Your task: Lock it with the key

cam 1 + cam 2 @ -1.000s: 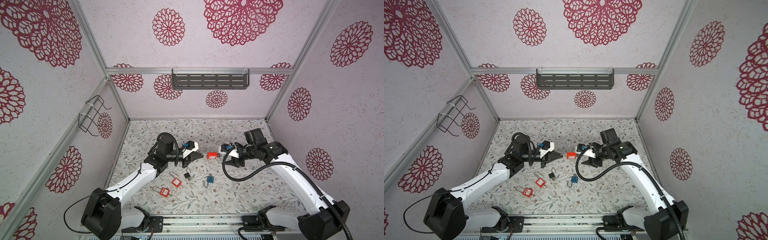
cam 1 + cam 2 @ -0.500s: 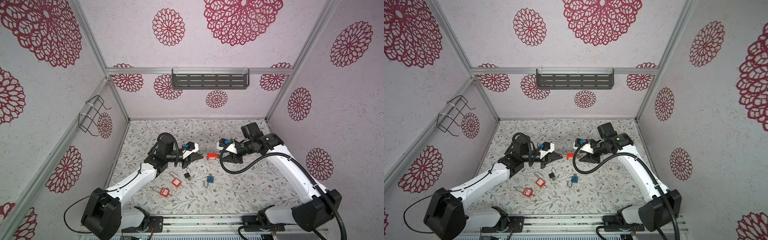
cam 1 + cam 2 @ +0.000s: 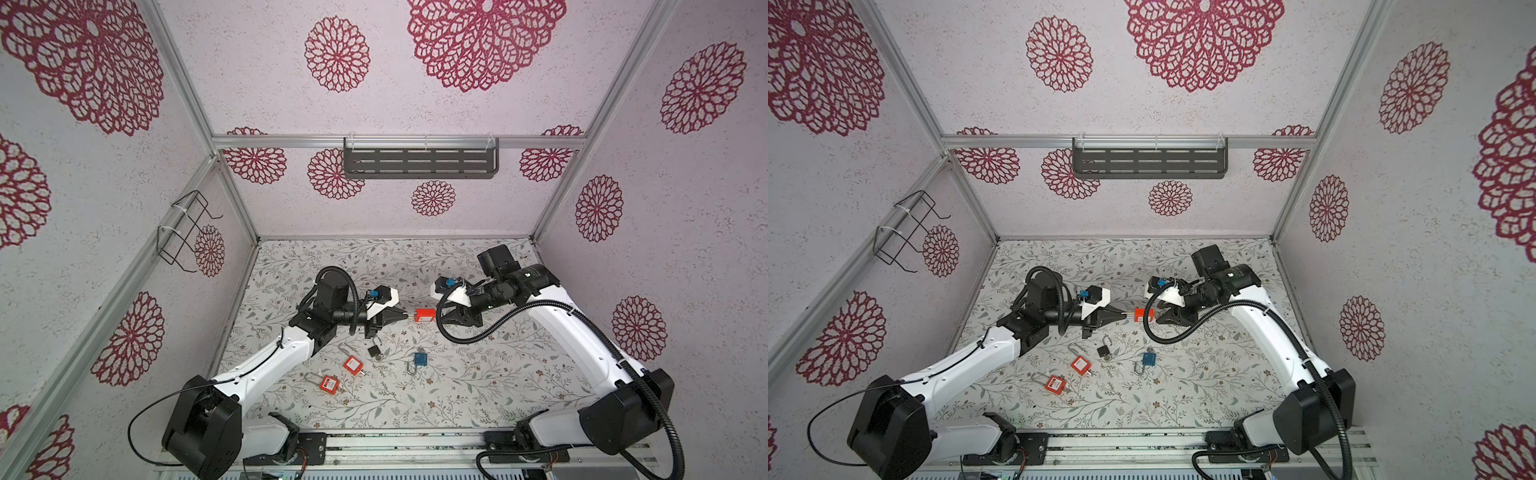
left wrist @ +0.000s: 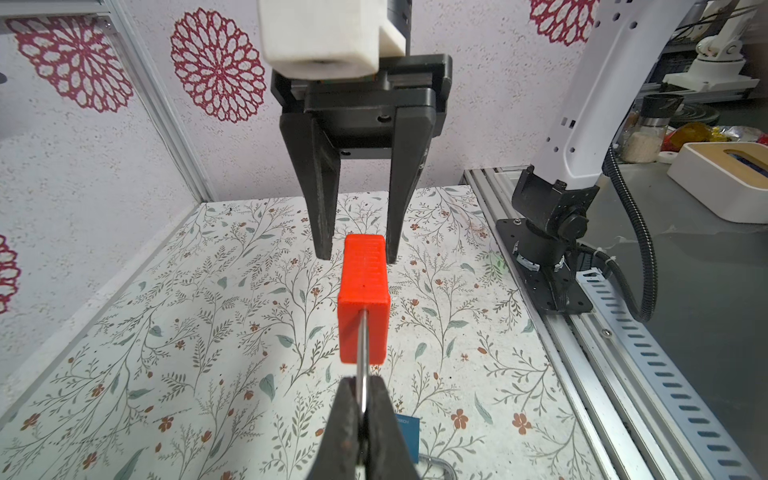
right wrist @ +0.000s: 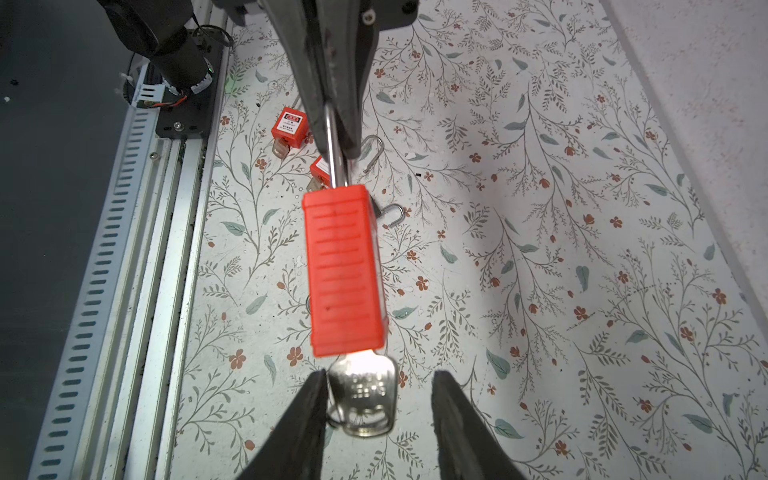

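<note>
A red padlock (image 3: 424, 316) (image 3: 1144, 314) hangs in the air between both arms, above the floral floor. My left gripper (image 3: 405, 316) (image 4: 362, 386) is shut on its steel shackle (image 4: 363, 353). A silver key (image 5: 365, 390) sticks out of the padlock's (image 5: 343, 270) far end. My right gripper (image 3: 442, 318) (image 5: 379, 376) is open and straddles the key's head. One finger lies against the key's edge, while the other stands well apart from it. In the left wrist view the right gripper (image 4: 358, 254) reaches the padlock's (image 4: 364, 299) far end.
On the floor below lie two red padlocks (image 3: 352, 365) (image 3: 328, 383), a small black padlock (image 3: 375, 351) and a blue padlock (image 3: 419, 359). A grey shelf (image 3: 419, 162) hangs on the back wall and a wire basket (image 3: 185, 232) on the left wall.
My right gripper has moved in toward the padlock's key end and its jaws have narrowed around the key. The left arm and the padlock have stayed still.
</note>
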Motion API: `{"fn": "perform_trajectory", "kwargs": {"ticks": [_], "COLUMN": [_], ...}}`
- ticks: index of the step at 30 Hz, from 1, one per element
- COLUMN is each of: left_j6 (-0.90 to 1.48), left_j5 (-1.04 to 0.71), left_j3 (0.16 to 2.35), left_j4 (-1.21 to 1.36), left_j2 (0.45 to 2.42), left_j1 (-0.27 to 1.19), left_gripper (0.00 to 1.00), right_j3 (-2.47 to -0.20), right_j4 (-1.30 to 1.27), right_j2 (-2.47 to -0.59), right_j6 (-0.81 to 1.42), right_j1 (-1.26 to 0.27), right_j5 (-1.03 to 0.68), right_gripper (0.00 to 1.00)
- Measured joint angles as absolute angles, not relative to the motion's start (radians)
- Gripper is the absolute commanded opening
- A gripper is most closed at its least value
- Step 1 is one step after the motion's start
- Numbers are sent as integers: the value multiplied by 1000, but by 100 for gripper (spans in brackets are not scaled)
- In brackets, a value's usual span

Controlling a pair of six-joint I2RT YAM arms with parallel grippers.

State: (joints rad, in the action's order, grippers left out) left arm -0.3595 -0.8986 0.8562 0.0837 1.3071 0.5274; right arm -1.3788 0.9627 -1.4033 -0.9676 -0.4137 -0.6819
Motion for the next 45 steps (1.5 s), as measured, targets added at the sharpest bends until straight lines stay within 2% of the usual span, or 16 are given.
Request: {"fn": "perform_trajectory", "kwargs": {"ticks": [5, 12, 18, 23, 27, 31, 33, 35, 39, 45], "left_j6": [-359, -358, -350, -346, -344, -343, -342, -340, -340, -340], "left_j5": [-891, -882, -881, -880, -880, -880, -880, -880, -881, -880], "left_j3": [856, 856, 851, 851, 847, 837, 836, 837, 836, 836], "left_j4": [84, 84, 96, 107, 110, 111, 111, 112, 113, 113], "left_j2": [1307, 1307, 1308, 1308, 1308, 1308, 1308, 1308, 1308, 1308], "left_j1": [533, 536, 541, 541, 541, 541, 541, 542, 542, 542], "left_gripper": [0, 0, 0, 0, 0, 0, 0, 0, 0, 0], "right_j3": [-1379, -1321, -1282, -1271, -1244, -1205, -1188, -1180, -1179, -1184], "right_j4": [960, 876, 828, 805, 787, 758, 742, 726, 705, 710], "right_j2": [-1408, -1389, -1357, -1337, -1306, -1271, -1257, -1246, -1220, -1214], "right_j6": [-967, -948, -949, -960, -984, -1000, -1002, -1002, -1002, -1002], "right_j1": [-414, -419, -424, -429, -431, -433, -434, -435, -436, -436], "right_j5": [-681, -651, -649, -651, -648, -628, -615, -601, -566, -559], "right_gripper": [42, 46, 43, 34, 31, 38, 48, 51, 52, 44]}}
